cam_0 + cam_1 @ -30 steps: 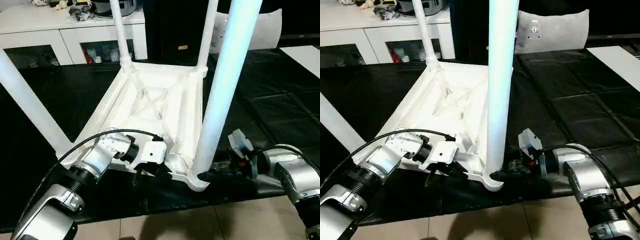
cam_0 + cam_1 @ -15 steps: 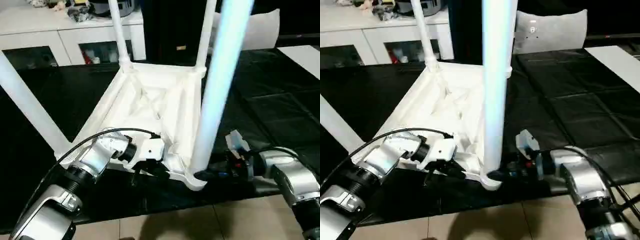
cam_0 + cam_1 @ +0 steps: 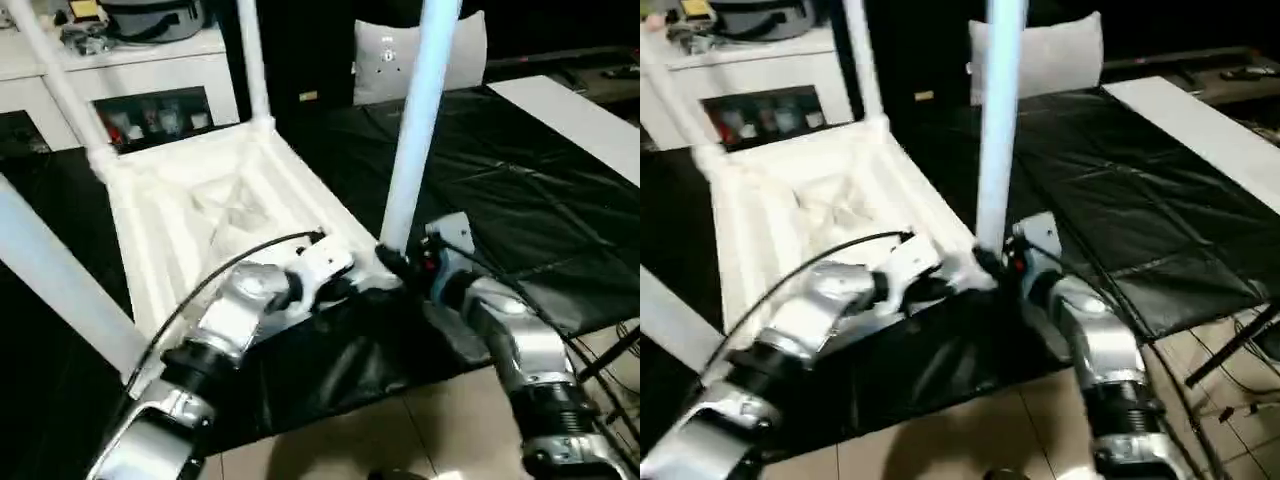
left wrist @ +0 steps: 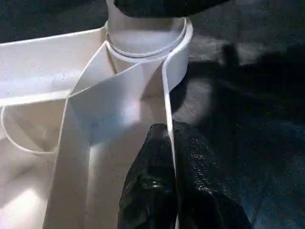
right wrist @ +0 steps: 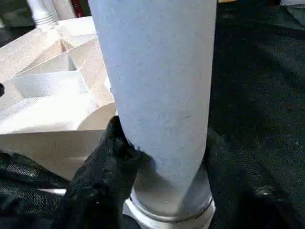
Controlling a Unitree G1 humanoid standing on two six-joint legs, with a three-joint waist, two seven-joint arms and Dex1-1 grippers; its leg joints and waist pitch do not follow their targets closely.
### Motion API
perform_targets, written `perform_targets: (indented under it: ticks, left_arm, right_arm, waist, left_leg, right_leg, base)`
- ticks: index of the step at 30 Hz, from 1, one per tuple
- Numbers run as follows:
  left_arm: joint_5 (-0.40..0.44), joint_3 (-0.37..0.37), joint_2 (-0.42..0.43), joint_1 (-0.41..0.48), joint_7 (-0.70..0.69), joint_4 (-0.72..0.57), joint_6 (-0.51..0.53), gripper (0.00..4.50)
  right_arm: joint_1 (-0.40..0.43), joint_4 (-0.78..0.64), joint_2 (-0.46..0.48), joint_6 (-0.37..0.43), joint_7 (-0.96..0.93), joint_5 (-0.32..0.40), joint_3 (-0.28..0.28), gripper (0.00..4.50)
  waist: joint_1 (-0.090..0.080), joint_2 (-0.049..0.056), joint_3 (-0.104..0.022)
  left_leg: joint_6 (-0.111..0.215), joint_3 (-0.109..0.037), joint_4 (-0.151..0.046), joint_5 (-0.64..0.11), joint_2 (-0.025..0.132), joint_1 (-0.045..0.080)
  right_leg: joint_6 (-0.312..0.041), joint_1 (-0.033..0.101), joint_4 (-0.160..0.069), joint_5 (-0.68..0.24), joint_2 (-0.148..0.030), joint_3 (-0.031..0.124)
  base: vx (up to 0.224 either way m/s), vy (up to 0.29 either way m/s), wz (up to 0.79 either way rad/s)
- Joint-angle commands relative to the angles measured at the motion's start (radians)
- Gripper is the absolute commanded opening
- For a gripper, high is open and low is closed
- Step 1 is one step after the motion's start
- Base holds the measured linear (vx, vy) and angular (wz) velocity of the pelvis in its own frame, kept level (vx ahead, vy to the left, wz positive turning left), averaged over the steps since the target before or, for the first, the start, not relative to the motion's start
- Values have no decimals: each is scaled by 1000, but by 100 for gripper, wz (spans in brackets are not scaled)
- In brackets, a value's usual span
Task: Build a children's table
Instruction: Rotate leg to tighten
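A black mat (image 3: 520, 180) covers the work table in front of a white cabinet (image 3: 130, 75). On it the children's table (image 3: 200, 215) lies upside down, ribbed underside up, with legs standing in its corner sockets. At the near corner, the right gripper (image 3: 393, 262) has its black fingers (image 5: 102, 162) clasped around the base of the near leg (image 3: 410, 130), probably to seat it. The left gripper (image 4: 167, 191) pinches the thin rim wall beside that socket, jaws pressed nearly together, likely bracing the top against the push.
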Motion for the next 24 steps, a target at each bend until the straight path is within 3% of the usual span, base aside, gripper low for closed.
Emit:
perform_targets:
  ticks: [1,4,7,11,16,20,21,24]
  left_arm:
    - [-27,-63,-44,-11,-49,-59,-43,0]
    - [-10,-61,-9,-18,-53,-39,-81,0]
    - [15,-57,23,-25,-40,-12,-102,0]
    - [21,-55,55,-37,-58,21,-149,0]
    - [34,-46,104,-59,-42,94,-260,0]
    - [13,-5,92,-51,38,126,-318,0]
    - [-19,8,87,-31,12,106,-326,43]
    - [-67,31,78,6,-19,58,-301,53]
  right_arm:
    - [-6,0,12,2,16,-7,52,272]
    - [19,-20,-35,-40,70,1,48,305]
    - [63,-59,-106,-77,194,46,19,330]
    - [108,-96,-196,-84,322,86,-2,361]
    - [170,-156,-314,-55,435,152,-57,409]
    - [200,-186,-324,-6,417,215,-122,432]
    - [211,-202,-311,-22,406,233,-138,450]
    - [239,-253,-295,-23,406,251,-129,450]
  waist:
    - [6,-11,-65]
    - [36,-9,-69]
    - [56,-4,-67]
    - [76,-10,-61]
    - [75,-12,-55]
    - [72,-13,-57]
    - [70,-16,-59]
    - [66,-14,-63]
  left_leg:
    - [116,-24,-66,-45,41,-13]
    - [169,-19,-58,49,44,-11]
    - [173,-18,-60,38,48,-8]
    - [159,-15,-64,-23,48,-5]
    - [127,-13,-68,-82,38,-5]
    - [121,-13,-66,-90,32,-6]
    - [121,-14,-66,-85,33,-7]
    - [133,-18,-65,-52,40,-11]
  right_leg:
    - [-97,69,-66,-275,-77,65]
    - [-141,67,-44,-143,-78,71]
    - [-132,67,-47,-165,-78,71]
    - [-103,68,-59,-249,-77,71]
    - [-51,67,-81,-372,-71,63]
    - [-29,66,-86,-393,-67,58]
    - [-26,68,-84,-390,-69,58]
    - [-46,66,-75,-334,-72,60]
  base:
    - [0,0,0]
    - [0,0,0]
    - [0,0,0]
    - [0,0,0]
    - [0,0,0]
    - [0,0,0]
    - [0,0,0]
    - [0,0,0]
